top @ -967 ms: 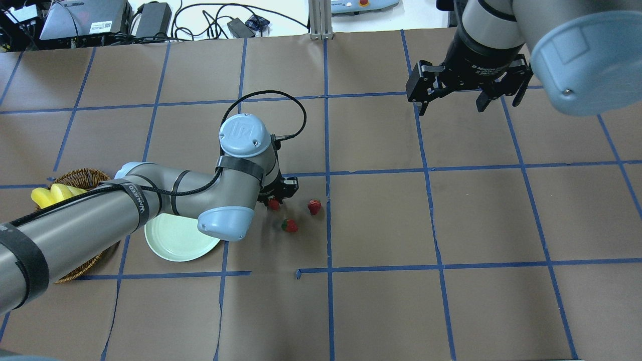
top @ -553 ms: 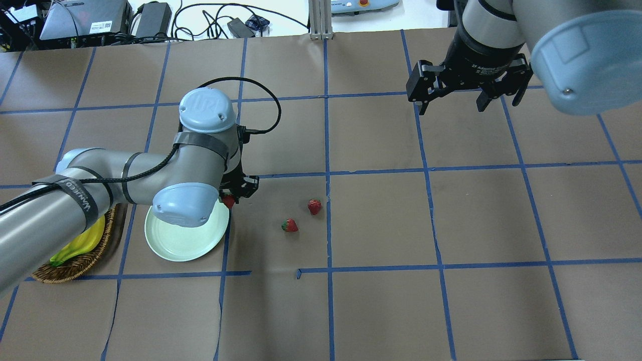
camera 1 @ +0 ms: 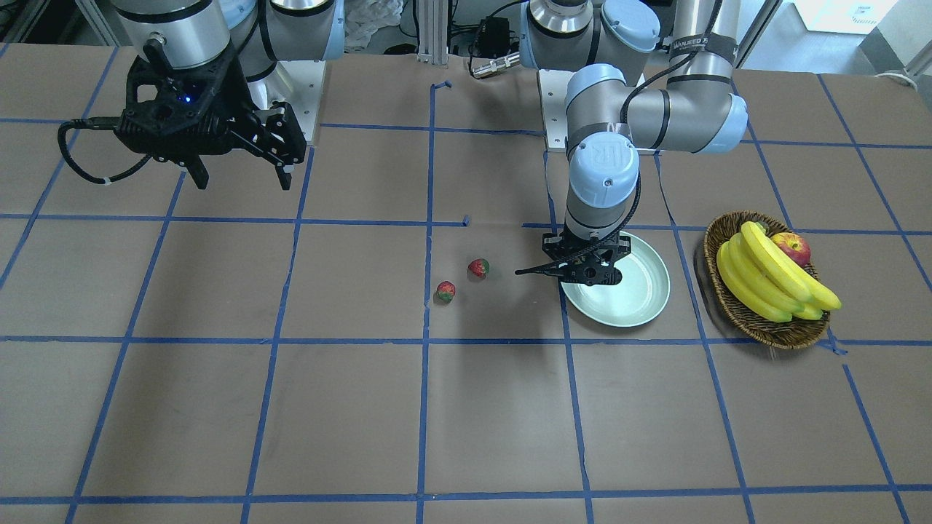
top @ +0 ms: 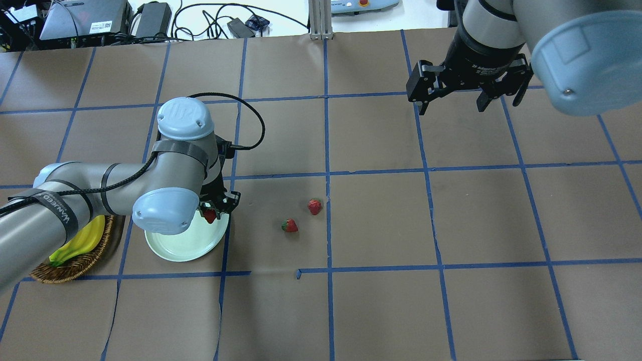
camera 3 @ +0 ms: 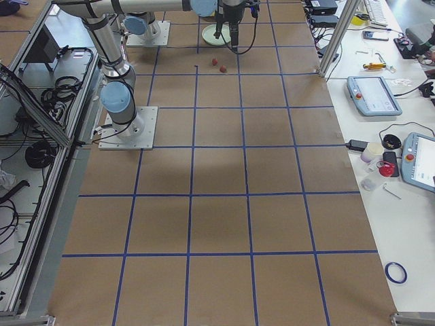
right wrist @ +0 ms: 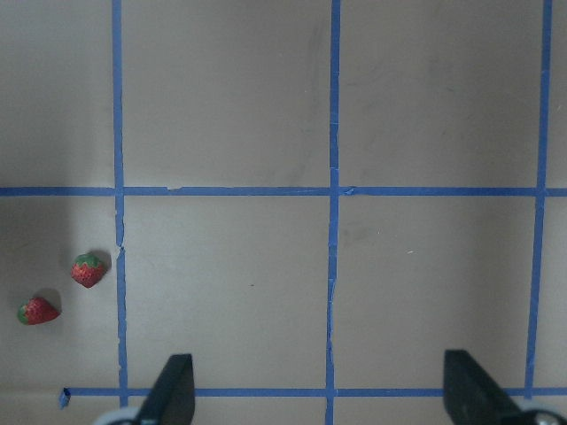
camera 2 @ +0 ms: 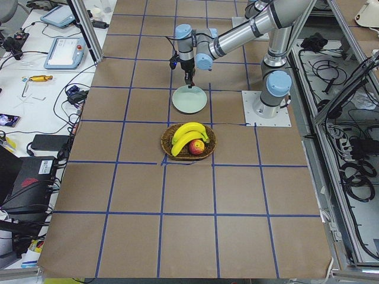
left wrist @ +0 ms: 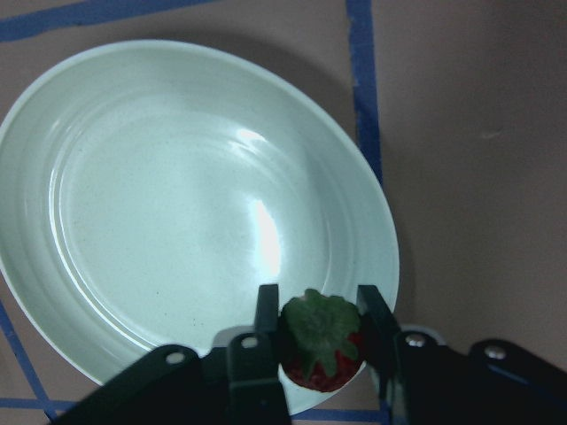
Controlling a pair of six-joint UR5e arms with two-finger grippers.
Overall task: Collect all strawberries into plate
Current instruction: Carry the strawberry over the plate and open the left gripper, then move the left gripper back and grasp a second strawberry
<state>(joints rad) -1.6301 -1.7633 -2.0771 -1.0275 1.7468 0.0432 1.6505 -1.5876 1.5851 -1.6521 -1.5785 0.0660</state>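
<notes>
Brown paper taped into blue squares covers the surface (top: 381, 220); cables and a power brick (top: 150, 15) lie on the white bench beyond its far edge. A wicker basket (camera 1: 768, 336) of bananas (camera 1: 764, 280) and an apple (camera 1: 792, 247) stands near the plate (top: 175, 245). The left tool (top: 214, 209) is clamped on a strawberry (left wrist: 321, 350) just inside the plate's rim, having carried it there from the bare paper a second ago. One loose strawberry (top: 290, 225) and a second loose strawberry (top: 314, 206) lie unmoved. The right tool (top: 451, 109) hangs wide open, empty, unchanged
</notes>
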